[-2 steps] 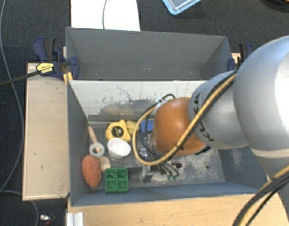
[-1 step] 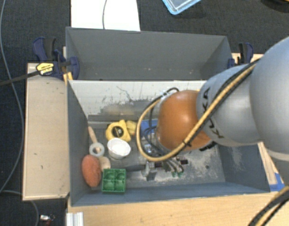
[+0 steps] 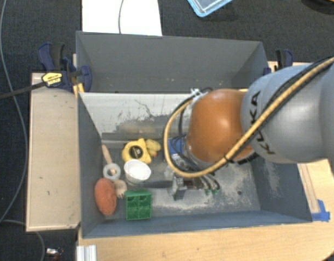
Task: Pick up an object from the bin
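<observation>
Plainly the bin [image 3: 172, 64] leaves little room for the bulky arm [image 3: 297, 118]. Its orange cover [image 3: 216, 126] hangs low over the gripper [image 3: 180, 191], and I cannot tell whether the gripper is open, shut or holding anything. It sits over bare floor near the middle. The brown oval [image 3: 105, 196], green block [image 3: 138, 205], yellow lump [image 3: 137, 150] and white cap [image 3: 137, 171] lie to its left. Closing here would probably catch nothing, and a blind sweep left could scatter them.

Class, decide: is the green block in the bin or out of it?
In. The green block lies on the floor of the bin, at its near left corner, beside a reddish oval lump.
</observation>
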Robot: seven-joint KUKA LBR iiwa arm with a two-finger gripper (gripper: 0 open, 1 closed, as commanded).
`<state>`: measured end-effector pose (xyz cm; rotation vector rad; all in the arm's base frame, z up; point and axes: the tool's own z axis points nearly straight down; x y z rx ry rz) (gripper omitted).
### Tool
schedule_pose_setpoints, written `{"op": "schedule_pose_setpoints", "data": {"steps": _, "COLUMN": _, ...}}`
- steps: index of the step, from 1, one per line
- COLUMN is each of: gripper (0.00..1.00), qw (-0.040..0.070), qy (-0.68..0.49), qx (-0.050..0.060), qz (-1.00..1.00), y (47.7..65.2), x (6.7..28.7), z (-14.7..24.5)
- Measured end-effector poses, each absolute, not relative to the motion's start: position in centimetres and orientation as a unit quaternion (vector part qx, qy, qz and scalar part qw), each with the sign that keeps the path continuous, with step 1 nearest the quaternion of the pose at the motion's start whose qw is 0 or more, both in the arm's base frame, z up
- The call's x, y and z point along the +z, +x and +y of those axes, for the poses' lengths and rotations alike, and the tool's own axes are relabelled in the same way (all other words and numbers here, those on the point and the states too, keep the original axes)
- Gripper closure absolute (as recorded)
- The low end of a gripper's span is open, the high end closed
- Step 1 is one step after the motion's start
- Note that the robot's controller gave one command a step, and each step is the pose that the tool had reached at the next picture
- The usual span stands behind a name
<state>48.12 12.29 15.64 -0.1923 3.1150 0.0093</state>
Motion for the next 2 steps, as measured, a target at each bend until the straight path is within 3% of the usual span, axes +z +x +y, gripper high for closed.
{"op": "schedule_pose_setpoints", "data": {"steps": 2, "gripper": 1.0, "qw": 0.012, "qy": -0.059, "qx": 0.003, "qz": 0.998, "y": 48.2, "x": 20.0, "z": 12.3}}
